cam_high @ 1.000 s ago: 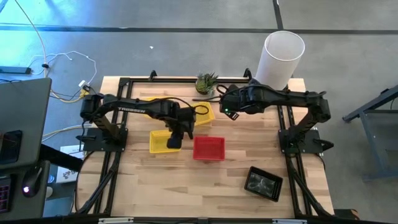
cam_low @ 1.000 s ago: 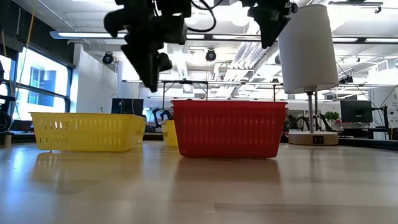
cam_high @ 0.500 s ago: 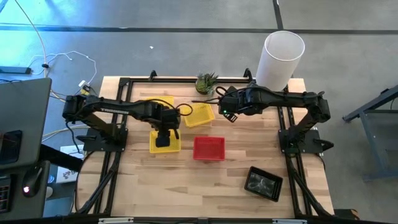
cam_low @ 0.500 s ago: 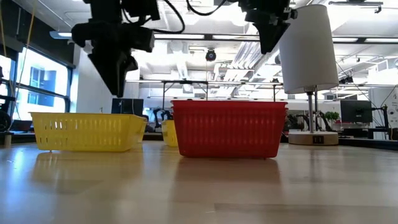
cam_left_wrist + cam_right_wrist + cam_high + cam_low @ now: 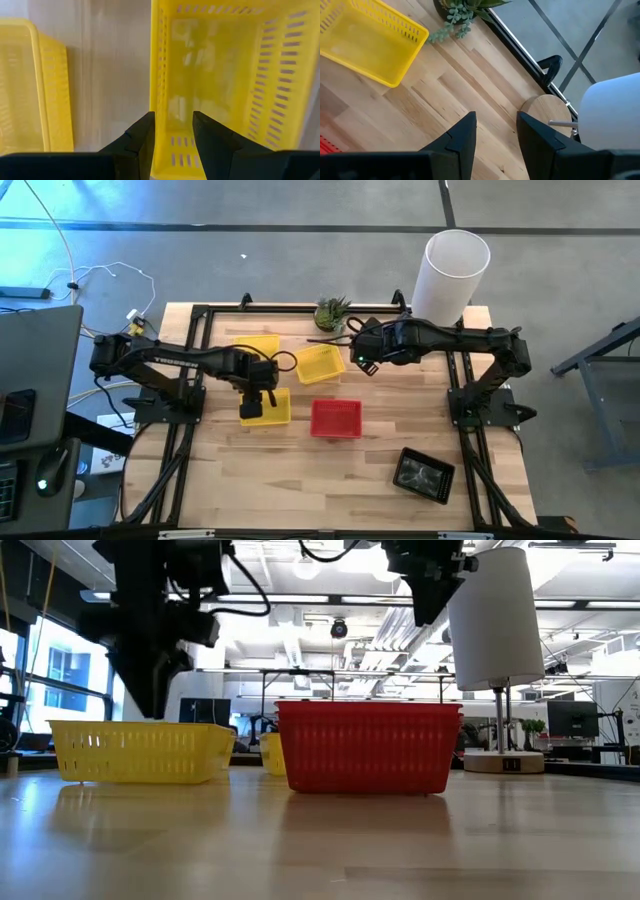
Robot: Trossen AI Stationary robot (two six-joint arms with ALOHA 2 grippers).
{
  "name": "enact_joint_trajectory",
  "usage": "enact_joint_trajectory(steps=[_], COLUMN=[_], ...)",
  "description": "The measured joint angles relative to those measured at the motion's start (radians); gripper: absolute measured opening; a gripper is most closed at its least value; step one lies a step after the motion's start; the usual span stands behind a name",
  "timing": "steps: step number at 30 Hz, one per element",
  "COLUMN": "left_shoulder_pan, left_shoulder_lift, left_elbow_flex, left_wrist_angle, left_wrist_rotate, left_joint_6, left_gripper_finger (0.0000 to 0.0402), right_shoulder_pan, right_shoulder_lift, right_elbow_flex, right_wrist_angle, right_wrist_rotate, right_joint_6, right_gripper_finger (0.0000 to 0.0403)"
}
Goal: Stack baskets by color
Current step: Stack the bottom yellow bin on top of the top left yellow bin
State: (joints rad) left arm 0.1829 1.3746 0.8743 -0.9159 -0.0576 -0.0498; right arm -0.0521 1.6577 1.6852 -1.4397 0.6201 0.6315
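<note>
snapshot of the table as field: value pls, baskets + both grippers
yellow baskets: three; front one, back left one, back middle one
red basket: table centre
black basket: front right
stacking: none visible in the high view
left gripper: open, over front yellow basket's wall
right gripper: open, raised at back of table, holding nothing

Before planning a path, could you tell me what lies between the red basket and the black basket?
Only bare table: the high view shows nothing between the red basket and the black basket.
</note>
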Motion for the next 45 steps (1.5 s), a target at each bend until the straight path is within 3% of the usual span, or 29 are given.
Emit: enact_joint_trajectory(steps=[11, 20, 30, 45], left_shoulder_pan=[0.0, 0.0, 0.0, 0.0], left_shoulder_lift=[0.001, 0.003, 0.003, -0.003], left_elbow_flex=[-0.068, -0.111, -0.111, -0.062], left_wrist_angle=[0.085, 0.138, 0.16, 0.143], left_wrist_rotate=[-0.066, 0.005, 0.01, 0.001], left_joint_6=[-0.026, -0.025, -0.009, 0.03], left_gripper_finger=[0.0117, 0.0114, 0.0008, 0.0002], right_shoulder_pan=[0.0, 0.0, 0.0, 0.0], right_shoulder_lift=[0.0, 0.0, 0.0, 0.0], right_elbow_flex=[0.0, 0.0, 0.0, 0.0], right_wrist_angle=[0.001, 0.001, 0.001, 0.001], right_wrist_rotate=[0.008, 0.007, 0.006, 0.005], right_joint_6=[-0.002, -0.003, -0.003, -0.003], right_gripper_finger=[0.0126, 0.0126, 0.0126, 0.0126])
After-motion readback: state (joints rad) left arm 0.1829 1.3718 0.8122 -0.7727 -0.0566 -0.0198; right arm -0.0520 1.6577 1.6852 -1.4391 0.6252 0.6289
